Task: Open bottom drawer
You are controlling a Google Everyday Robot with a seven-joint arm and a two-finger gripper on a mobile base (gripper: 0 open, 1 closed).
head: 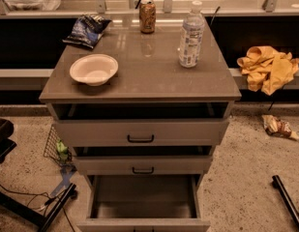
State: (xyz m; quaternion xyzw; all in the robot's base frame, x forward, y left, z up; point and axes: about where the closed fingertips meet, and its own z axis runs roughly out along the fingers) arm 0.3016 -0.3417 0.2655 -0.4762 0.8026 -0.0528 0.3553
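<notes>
The slim grey bottom drawer [144, 199] stands pulled out at the foot of the grey three-drawer cabinet [149, 71], its plain grey inside showing. On the cabinet's top sit a round white bowl [94, 69] and a clear plastic bottle [191, 35]. My gripper is out of frame; I cannot tell how my jaws stand.

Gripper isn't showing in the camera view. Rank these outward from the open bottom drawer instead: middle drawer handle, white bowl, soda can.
The gripper is out of view, so this ranks from the bottom drawer, nearest first:
1. middle drawer handle, just above it.
2. white bowl, front left on the cabinet top.
3. soda can, at the back centre of that top.
</notes>
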